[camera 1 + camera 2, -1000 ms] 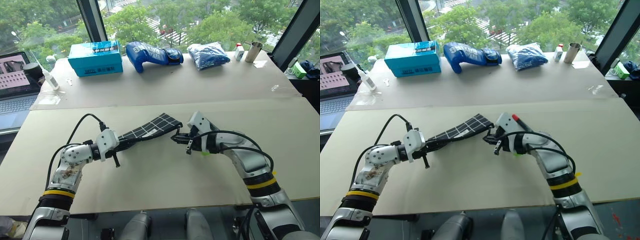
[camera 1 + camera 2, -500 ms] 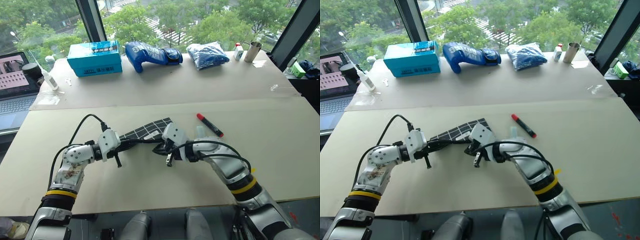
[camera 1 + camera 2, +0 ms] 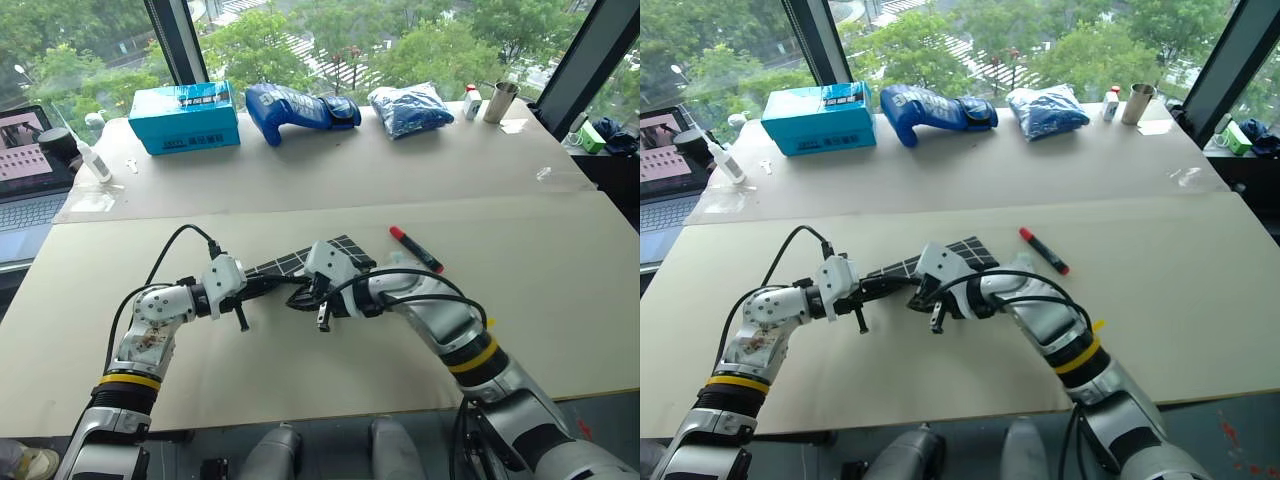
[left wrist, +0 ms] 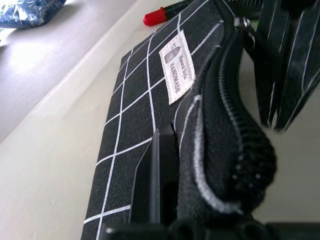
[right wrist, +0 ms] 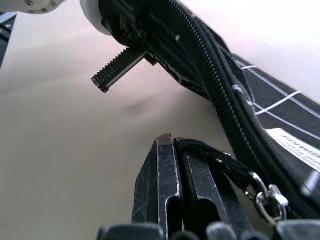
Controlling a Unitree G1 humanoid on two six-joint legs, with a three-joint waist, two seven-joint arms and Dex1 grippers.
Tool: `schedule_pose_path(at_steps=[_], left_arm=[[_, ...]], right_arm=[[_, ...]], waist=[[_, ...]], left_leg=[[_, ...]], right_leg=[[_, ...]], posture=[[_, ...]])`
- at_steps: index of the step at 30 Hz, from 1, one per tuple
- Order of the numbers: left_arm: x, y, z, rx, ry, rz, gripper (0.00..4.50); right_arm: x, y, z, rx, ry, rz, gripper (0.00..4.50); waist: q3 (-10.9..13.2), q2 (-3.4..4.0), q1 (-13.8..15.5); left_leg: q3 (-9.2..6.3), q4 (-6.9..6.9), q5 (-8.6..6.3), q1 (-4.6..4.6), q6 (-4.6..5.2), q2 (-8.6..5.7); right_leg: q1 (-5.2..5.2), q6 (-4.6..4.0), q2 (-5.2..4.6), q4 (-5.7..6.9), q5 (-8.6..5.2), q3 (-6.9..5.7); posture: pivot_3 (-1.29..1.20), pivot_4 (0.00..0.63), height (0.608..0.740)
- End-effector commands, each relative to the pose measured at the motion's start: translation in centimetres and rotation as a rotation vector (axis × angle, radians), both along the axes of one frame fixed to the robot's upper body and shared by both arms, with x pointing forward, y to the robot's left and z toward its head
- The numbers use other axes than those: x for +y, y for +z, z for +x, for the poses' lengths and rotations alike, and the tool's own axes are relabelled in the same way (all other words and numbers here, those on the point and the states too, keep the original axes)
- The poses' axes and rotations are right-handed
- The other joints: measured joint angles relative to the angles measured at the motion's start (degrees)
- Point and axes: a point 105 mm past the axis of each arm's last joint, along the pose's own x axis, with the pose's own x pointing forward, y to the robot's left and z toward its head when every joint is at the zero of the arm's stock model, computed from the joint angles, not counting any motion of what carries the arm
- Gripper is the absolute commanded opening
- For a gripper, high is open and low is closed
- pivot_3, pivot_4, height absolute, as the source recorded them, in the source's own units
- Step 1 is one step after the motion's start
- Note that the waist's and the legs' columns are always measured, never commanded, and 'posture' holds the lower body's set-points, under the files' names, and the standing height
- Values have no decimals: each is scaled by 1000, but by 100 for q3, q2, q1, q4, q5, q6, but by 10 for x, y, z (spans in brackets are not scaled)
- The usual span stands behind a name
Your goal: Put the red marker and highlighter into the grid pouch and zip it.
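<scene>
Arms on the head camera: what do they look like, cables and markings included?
Both arms are silver-grey metal with white wrist housings, a yellow-and-black band on each forearm, and black cables looping outside. The left pincer and right pincer each have two black fingers.

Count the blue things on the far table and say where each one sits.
3. A blue box at the left, a blue boxing glove in the middle, and a blue bag to its right. More could be hidden behind them.

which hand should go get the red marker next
Probably the right. The red marker lies on the table on its side, though the right hand pinches the zipper strap. The left hand clamps the grid pouch.
</scene>
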Motion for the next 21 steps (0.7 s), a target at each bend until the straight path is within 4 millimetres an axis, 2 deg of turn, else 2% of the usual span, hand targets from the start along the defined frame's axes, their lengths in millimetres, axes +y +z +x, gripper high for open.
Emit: schedule_pose_path(at_steps=[1,9,13,15,17,18,21], left_arm=[[-9,11,1,-49,-31,-14,0],[-9,7,1,-43,-28,-22,0],[-9,7,1,-47,-25,-24,0],[-9,8,2,-52,-21,-28,0],[-8,9,2,-56,-14,-29,0],[-8,10,3,-57,-12,-29,0],[-4,10,2,-57,4,-33,0]], right_arm=[[20,26,-2,-38,42,87,50],[11,56,-25,7,182,216,50],[3,47,-20,-4,149,166,1258],[-7,40,-15,17,102,135,1923],[-26,43,-15,65,73,147,2595],[-31,45,-16,70,70,154,2595],[-71,63,-15,6,22,151,2595]], waist=[[0,0,1],[0,0,14],[0,0,5],[0,0,6],[0,0,15],[0,0,28],[0,0,57]], left_leg=[[0,0,0,0,0,1],[-1,3,0,-2,0,0],[-1,1,0,-1,0,0],[-1,0,0,-1,1,0],[-1,1,0,-3,1,0],[-1,2,0,-5,1,-1],[-1,7,0,-11,1,-4]], right_leg=[[0,0,-1,4,0,0],[2,0,-3,9,0,0],[1,0,-3,8,0,0],[0,0,-1,8,0,0],[1,0,-3,8,0,-1],[1,0,-5,8,0,0],[2,0,-9,-2,1,0]], posture=[[0,150,740],[0,150,740],[0,150,740],[0,150,740],[0,150,740],[0,150,740],[0,150,740]])
